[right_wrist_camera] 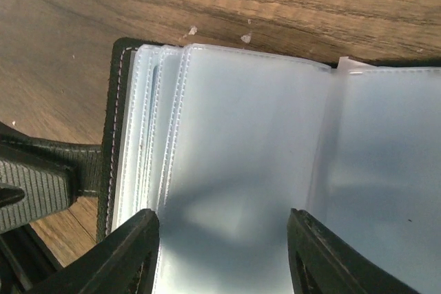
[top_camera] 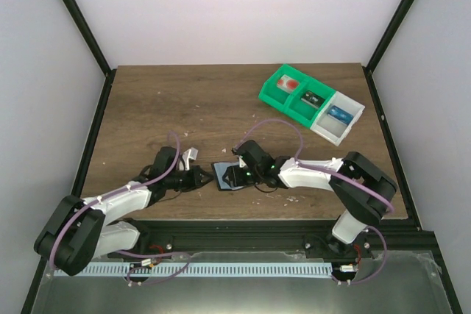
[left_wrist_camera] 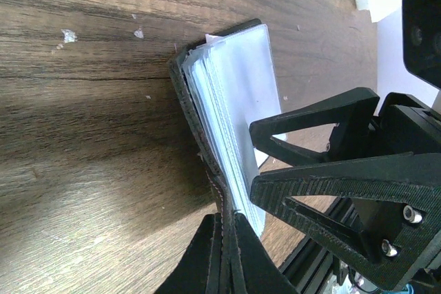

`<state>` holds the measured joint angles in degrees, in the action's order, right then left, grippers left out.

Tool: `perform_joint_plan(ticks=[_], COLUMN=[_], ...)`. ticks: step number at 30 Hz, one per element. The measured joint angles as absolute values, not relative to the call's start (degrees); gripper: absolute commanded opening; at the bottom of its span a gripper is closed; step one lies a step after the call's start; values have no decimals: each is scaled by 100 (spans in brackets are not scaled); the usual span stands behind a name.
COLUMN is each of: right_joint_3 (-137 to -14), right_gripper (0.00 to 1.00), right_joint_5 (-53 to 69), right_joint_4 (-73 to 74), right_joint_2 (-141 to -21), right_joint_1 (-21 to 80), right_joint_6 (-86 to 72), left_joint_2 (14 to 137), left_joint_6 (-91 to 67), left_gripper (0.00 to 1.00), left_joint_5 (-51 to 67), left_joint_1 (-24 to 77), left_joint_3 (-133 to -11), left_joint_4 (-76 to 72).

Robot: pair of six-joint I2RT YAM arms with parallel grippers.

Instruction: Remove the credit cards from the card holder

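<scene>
The card holder (top_camera: 223, 176) lies open on the table near the front edge, its black cover (left_wrist_camera: 180, 80) down and its pale clear sleeves (right_wrist_camera: 248, 149) fanned out. My left gripper (left_wrist_camera: 231, 242) is shut on the edge of the black cover; in the top view it (top_camera: 202, 179) sits just left of the holder. My right gripper (right_wrist_camera: 224, 253) stands open right over the sleeves, a finger (right_wrist_camera: 127, 256) at each side of one leaf, and nothing is pinched. No credit cards show in the sleeves.
A green tray (top_camera: 274, 87) joined to a white tray (top_camera: 355, 117) stands at the back right, with a red, a dark and a blue flat piece in its compartments. Small pale crumbs (left_wrist_camera: 67, 34) dot the wood. The black front rail (top_camera: 243, 222) runs on the near side of the grippers.
</scene>
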<state>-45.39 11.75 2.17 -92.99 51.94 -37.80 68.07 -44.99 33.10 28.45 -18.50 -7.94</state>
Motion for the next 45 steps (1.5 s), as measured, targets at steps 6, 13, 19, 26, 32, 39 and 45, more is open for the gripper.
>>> perform_joint_plan(ticks=[6,13,19,26,32,39,45], right_joint_3=[-4539,-4589,-4722,-4906,-4906,-4906,-4906], right_gripper=[50,50,49,48,54,63,64], right_joint_5=[1059,631,305,281,545,733,703], right_joint_4=[242,596,1127,1339,1079,985,1033], right_joint_2=[-9310,-9356,-9105,-8464,-8407,-8897,-9203], right_joint_1=[5196,5196,5196,5293,5345,5422,5551], right_joint_6=[-3730,-3704,-3712,-3728,-3706,-3710,-3745], left_joint_2=[6807,6807,6810,6884,6923,6976,6976], left_joint_6=[-4488,-4471,-4436,-4309,-4230,-4167,-4165], left_gripper=[0,0,0,0,0,0,0], left_joint_5=[3310,3315,3354,3518,3721,3852,3876], left_joint_1=[2845,2845,2845,2845,2845,2845,2845], left_joint_3=[-1811,-1745,-1741,-1741,-1688,-1673,-1669], left_joint_4=[-797,-792,-781,-784,-792,-803,-805])
